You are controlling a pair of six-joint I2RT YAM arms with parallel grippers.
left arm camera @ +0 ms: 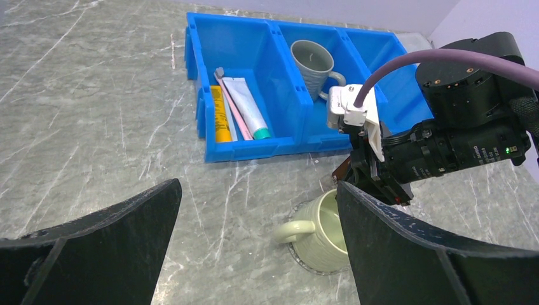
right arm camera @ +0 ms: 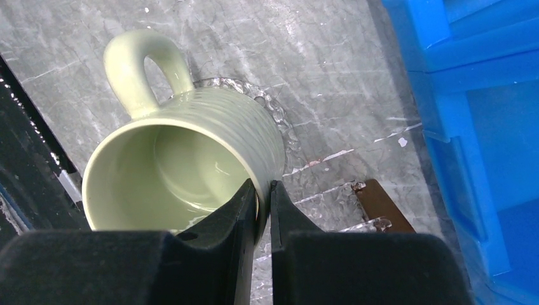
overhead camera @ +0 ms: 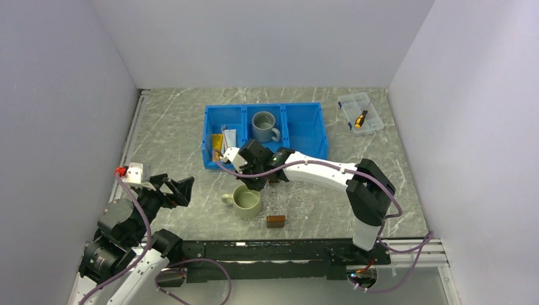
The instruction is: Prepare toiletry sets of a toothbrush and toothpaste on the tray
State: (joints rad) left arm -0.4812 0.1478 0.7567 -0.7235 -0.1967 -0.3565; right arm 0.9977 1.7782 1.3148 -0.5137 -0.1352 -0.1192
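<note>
Mug (right arm camera: 184, 146) rim pinched by right gripper (right arm camera: 262, 190), mug overlapping tray (right arm camera: 330, 190); probably positioning or clearing it. Toothbrushes (left arm camera: 230, 101) and toothpaste (left arm camera: 248, 108) lie in blue bin (left arm camera: 254, 152), left compartment, far side. Left gripper (left arm camera: 257, 187) spread wide, waiting near left.

Two mugs: one pale green mug (overhead camera: 245, 204), one grey mug (overhead camera: 264, 126); one blue bin (overhead camera: 306, 130); one clear lidded box (overhead camera: 354, 105); one tray (overhead camera: 276, 221); one toothpaste (left arm camera: 248, 109); one yellow tube (left arm camera: 219, 117); two toothbrushes (left arm camera: 232, 105)
</note>
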